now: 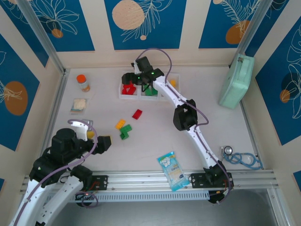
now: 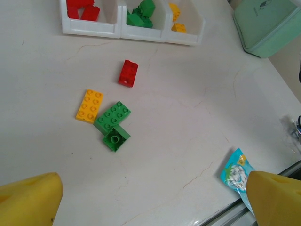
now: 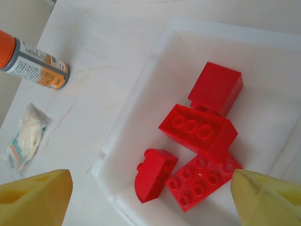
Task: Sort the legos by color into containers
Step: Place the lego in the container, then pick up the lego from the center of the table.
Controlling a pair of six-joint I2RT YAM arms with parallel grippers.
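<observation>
The three joined white bins (image 1: pixel 121 95) stand at the back centre of the table. Their left bin (image 3: pixel 141 103) holds several red legos (image 3: pixel 197 129), the middle one green legos (image 2: pixel 141 16) and the right one yellow legos (image 2: pixel 176 19). My right gripper (image 1: pixel 131 81) hangs open over the left bin, and a rounded red brick (image 3: pixel 154 173) lies loose below its jaws (image 3: pixel 150 197). On the table lie a red brick (image 2: pixel 128 73), a yellow-orange plate (image 2: pixel 89 106) and two touching green bricks (image 2: pixel 113 125). My left gripper (image 2: pixel 155 202) is open and empty, near of them.
A blue-white snack packet (image 1: pixel 172 170) lies by the front rail. A large mint-green case (image 1: pixel 236 81) stands at the back right. An orange-capped bottle (image 1: pixel 83 83) and a small clear packet (image 1: pixel 79 105) sit at the left. A blue looped item (image 1: pixel 242 157) lies at front right.
</observation>
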